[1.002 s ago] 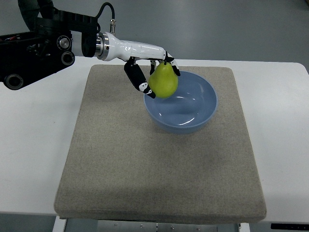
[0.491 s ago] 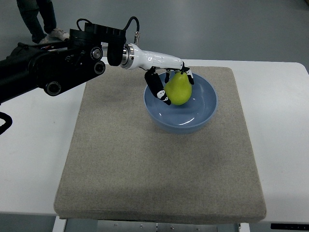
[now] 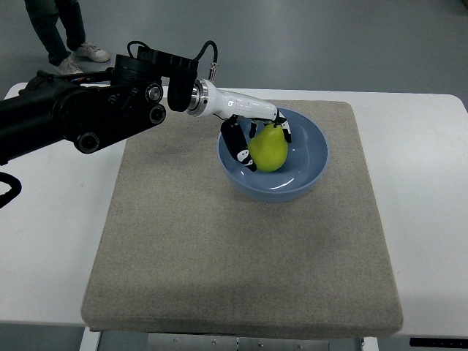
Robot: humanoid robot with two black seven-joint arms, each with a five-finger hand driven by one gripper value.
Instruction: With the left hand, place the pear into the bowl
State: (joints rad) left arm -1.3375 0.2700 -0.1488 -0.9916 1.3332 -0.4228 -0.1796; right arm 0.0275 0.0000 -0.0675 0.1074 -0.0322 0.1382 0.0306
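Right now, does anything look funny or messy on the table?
Nothing stands out. The robot's left hand holds the green pear upright inside the blue round bowl. The bowl sits flat on the grey fabric mat, which lies flat on the white table. Nothing is spilled or broken.

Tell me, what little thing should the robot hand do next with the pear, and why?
Probably open its fingers and let go. The left hand is curled around the green pear, and the pear already sits low inside the blue bowl, within its rim. Whether it touches the bottom is hard to tell, so a tiny dip first may be safer before releasing.
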